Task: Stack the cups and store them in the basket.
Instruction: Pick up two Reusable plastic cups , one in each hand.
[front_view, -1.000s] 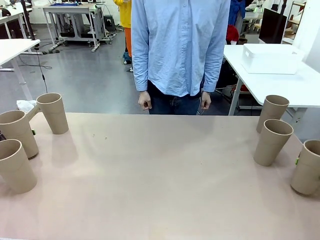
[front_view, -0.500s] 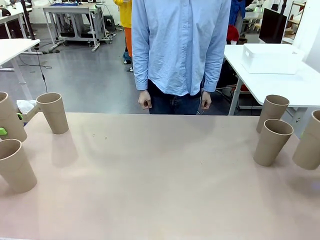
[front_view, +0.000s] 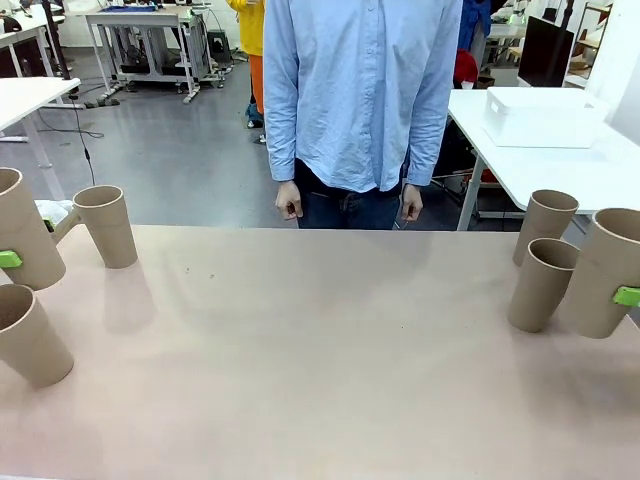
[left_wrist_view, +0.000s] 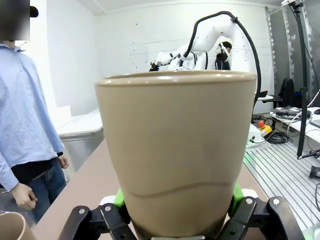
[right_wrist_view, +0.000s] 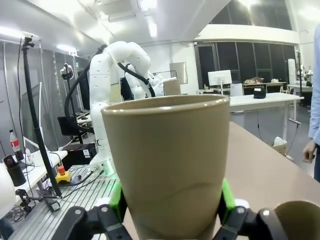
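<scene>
left jaws pinch one cup (front_view: 22, 225), right jaws another cup (front_view: 605, 265), held tilted at opposite table (front_view: 320, 350) ends.

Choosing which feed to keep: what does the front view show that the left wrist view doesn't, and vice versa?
Front view: the white basket on the side table, two standing cups at right, and the right gripper clamping the right lifted cup. Left wrist view: the left gripper's black fingers and green pads on the left lifted cup. Both: that cup and the person.
</scene>
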